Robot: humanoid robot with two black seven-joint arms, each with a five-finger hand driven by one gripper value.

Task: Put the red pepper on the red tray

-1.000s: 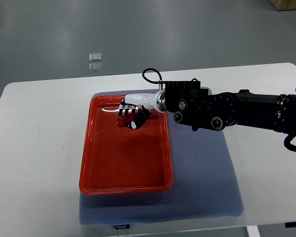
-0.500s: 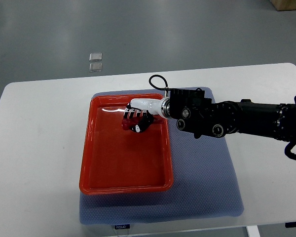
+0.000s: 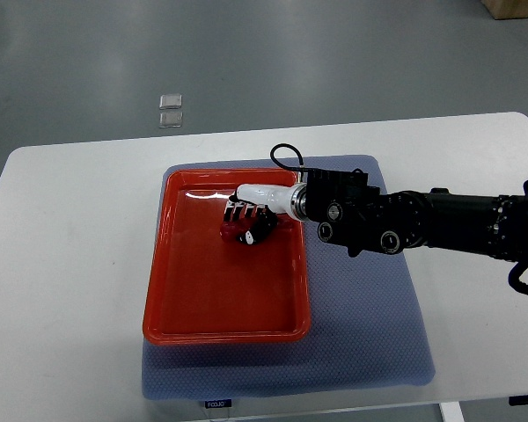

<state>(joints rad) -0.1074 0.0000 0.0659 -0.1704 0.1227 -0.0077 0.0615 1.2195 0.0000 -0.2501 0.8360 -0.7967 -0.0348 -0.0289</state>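
A red tray [image 3: 220, 308] lies on a blue mat [image 3: 361, 334] at the table's middle. My right arm reaches in from the right edge, and its hand [image 3: 246, 221] hangs over the tray's upper right part. The fingers are curled round the red pepper [image 3: 236, 234], which shows as a dark red lump under them. I cannot tell whether the pepper touches the tray floor. The left arm is out of view.
The white table [image 3: 62, 290] spreads to either side of the mat. Two small clear squares [image 3: 169, 110] lie on the grey floor beyond the table's far edge. A cardboard box corner [image 3: 515, 7] shows at the top right.
My right hand has moved a little right and nearer with the pepper in it, lower over the tray. The arm has drawn slightly downward in the picture.
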